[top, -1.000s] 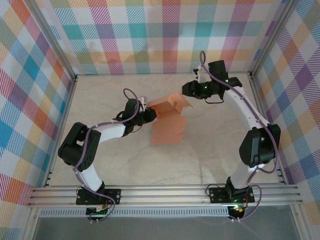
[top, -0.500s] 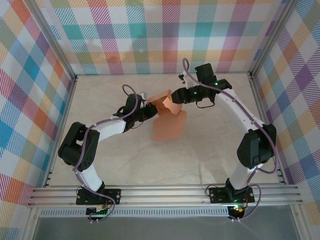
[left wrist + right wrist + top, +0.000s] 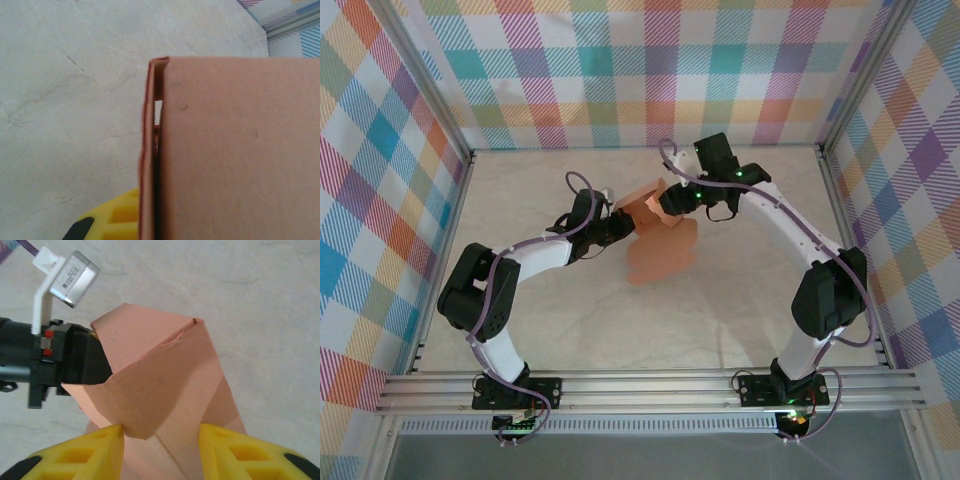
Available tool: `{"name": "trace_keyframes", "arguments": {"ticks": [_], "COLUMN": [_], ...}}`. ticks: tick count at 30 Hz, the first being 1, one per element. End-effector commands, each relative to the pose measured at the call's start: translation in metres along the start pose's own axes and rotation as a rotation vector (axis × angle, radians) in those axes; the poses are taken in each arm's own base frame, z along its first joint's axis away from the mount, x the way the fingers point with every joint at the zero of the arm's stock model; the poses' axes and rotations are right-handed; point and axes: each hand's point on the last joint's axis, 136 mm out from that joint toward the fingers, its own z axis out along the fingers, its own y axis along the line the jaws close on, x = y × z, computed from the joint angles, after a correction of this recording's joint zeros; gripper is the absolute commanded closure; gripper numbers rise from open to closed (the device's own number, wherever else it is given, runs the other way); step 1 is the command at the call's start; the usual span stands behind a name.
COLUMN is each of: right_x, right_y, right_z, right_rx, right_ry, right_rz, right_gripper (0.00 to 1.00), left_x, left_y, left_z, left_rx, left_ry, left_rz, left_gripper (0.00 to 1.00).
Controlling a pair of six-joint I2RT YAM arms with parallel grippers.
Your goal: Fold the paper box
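The paper box [image 3: 660, 252] is salmon-orange card, partly folded, standing up off the table in the middle. My left gripper [image 3: 621, 226] is shut on its left edge. In the left wrist view the card [image 3: 235, 150] shows as a doubled wall, and one yellow finger [image 3: 110, 220] shows beside it. My right gripper [image 3: 667, 205] is at the box's top flap [image 3: 150, 375]. Its yellow fingers [image 3: 87, 452] stand apart, open, astride the card, and the left one touches the flap's folded corner. The right gripper [image 3: 160, 432] holds nothing.
The pale marbled table [image 3: 740, 290] is walled by checked panels with a metal frame [image 3: 650, 385] along the near edge. The left arm's black wrist and silver camera [image 3: 75, 272] sit close to the right gripper, just left of the flap.
My right gripper has moved left onto the box's top, pushing the raised flap over toward the left gripper. The left gripper has kept its hold in place.
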Motion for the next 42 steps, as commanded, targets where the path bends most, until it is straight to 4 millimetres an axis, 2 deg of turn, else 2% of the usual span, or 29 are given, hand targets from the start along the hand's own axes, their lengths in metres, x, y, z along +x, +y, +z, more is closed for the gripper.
{"name": "trace_keyframes", "arguments": {"ticks": [1, 5, 13, 20, 28, 30, 39, 42], "right_x": [0.002, 0.004, -0.002, 0.002, 0.0, 0.0, -0.003, -0.002], "right_y": [-0.016, -0.02, -0.032, -0.035, -0.039, -0.039, -0.044, -0.046], "right_z": [0.012, 0.019, 0.025, 0.035, 0.049, 0.052, 0.056, 0.057], "right_rx": [0.107, 0.177, 0.33, 0.418, 0.577, 0.588, 0.621, 0.629], "right_ry": [0.042, 0.072, 0.081, 0.12, 0.169, 0.177, 0.172, 0.177], "right_rz": [-0.085, -0.137, -0.209, -0.268, -0.367, -0.371, -0.372, -0.376], "right_gripper": [0.59, 0.62, 0.78, 0.84, 0.95, 0.95, 0.75, 0.73], "left_x": [-0.017, -0.017, -0.017, -0.015, -0.015, -0.015, -0.015, -0.014], "left_y": [-0.025, -0.027, -0.03, -0.03, -0.03, -0.029, -0.029, -0.028], "left_z": [-0.005, -0.006, -0.007, -0.007, -0.006, -0.006, -0.006, -0.005], "left_rx": [0.084, 0.089, 0.095, 0.093, 0.092, 0.088, 0.086, 0.087], "left_ry": [-0.022, -0.018, -0.011, 0.001, 0.007, 0.008, 0.008, 0.009], "left_rz": [0.007, 0.008, 0.007, 0.001, -0.002, -0.003, -0.002, -0.003], "left_gripper": [1.0, 1.0, 1.0, 1.0, 1.0, 1.0, 1.0, 1.0]}}
